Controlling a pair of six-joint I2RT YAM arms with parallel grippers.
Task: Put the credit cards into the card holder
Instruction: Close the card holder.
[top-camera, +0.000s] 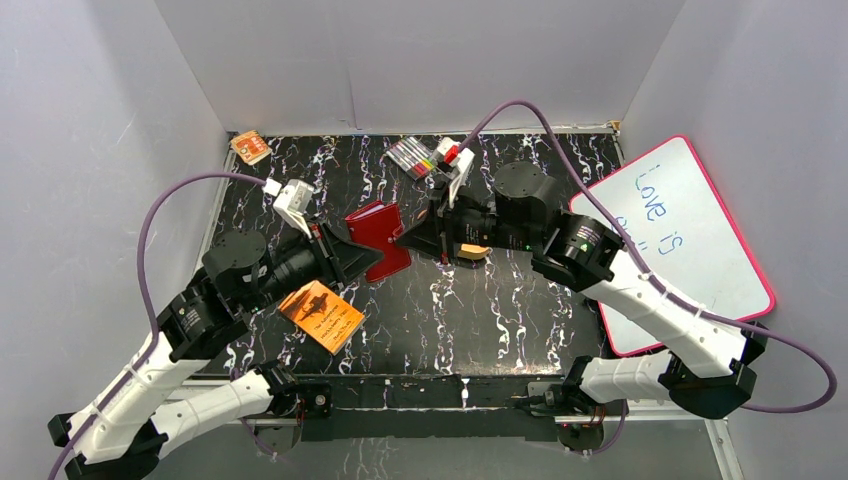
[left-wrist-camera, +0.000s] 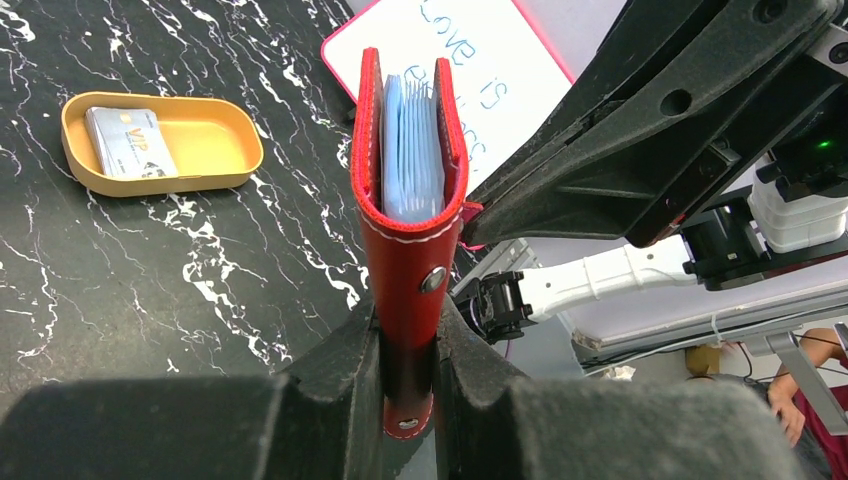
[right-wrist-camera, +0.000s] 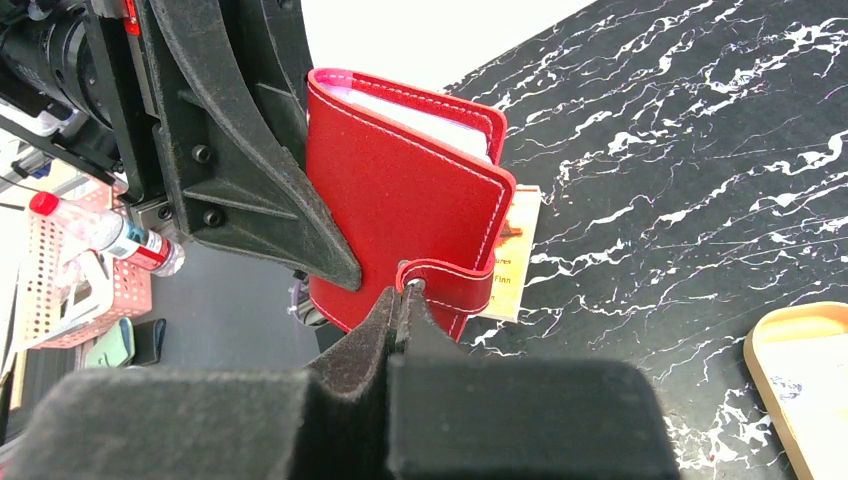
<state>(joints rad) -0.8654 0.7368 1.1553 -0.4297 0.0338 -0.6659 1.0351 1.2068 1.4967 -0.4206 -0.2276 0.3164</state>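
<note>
The red card holder (left-wrist-camera: 410, 250) stands upright between my left gripper's (left-wrist-camera: 408, 330) fingers, which are shut on its spine end; its bluish pockets show at the top. In the top view it hangs mid-table (top-camera: 378, 238) between both grippers. My right gripper (right-wrist-camera: 405, 295) is shut, its tips pinching the end of the card holder's snap tab (right-wrist-camera: 450, 285). The credit cards (left-wrist-camera: 128, 143) lie stacked in an orange-tan oval tin (left-wrist-camera: 160, 145) on the table. In the top view the tin (top-camera: 474, 252) is mostly hidden under the right arm.
An orange booklet (top-camera: 322, 316) lies by the left arm. A whiteboard (top-camera: 680, 240) with a pink rim lies at the right. A pack of markers (top-camera: 415, 157) and a small orange packet (top-camera: 250, 147) lie at the back. Grey walls enclose the table.
</note>
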